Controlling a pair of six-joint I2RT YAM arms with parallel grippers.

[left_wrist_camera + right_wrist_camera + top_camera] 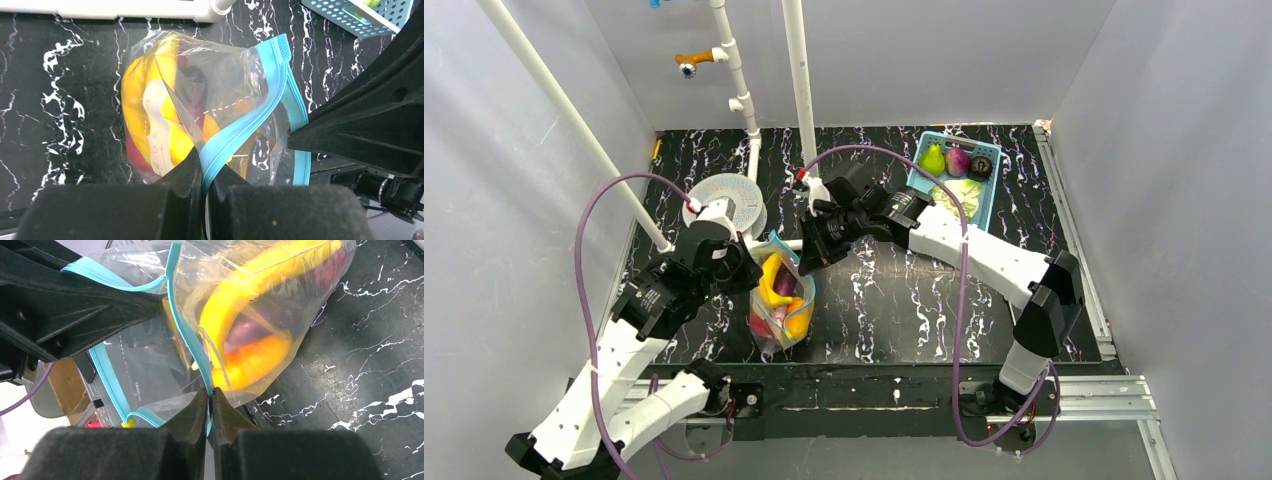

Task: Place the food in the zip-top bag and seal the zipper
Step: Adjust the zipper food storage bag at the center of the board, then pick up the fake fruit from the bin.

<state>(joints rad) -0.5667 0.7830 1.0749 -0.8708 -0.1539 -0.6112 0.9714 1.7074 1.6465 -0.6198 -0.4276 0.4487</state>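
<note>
The clear zip-top bag [782, 300] is held up between both arms, left of the table's middle. Inside it lie a yellow banana [240, 295], an orange-yellow piece [257, 362], a magenta piece [247, 330] and a red piece [134, 150]. My left gripper [206, 172] is shut on the light-blue zipper strip [250, 112]. My right gripper [210, 392] is shut on the same zipper strip [182, 325] at another place. Part of the mouth still gapes between the two strips. In the top view the left gripper [742, 272] is left of the bag, the right gripper [809, 258] at its right.
A light-blue mesh basket [984, 195] at the back right holds more toy food. A white perforated disc [739, 195] lies behind the bag. White pipes [799, 80] stand at the back. A small yellow-handled screwdriver [657, 148] lies at the far left edge.
</note>
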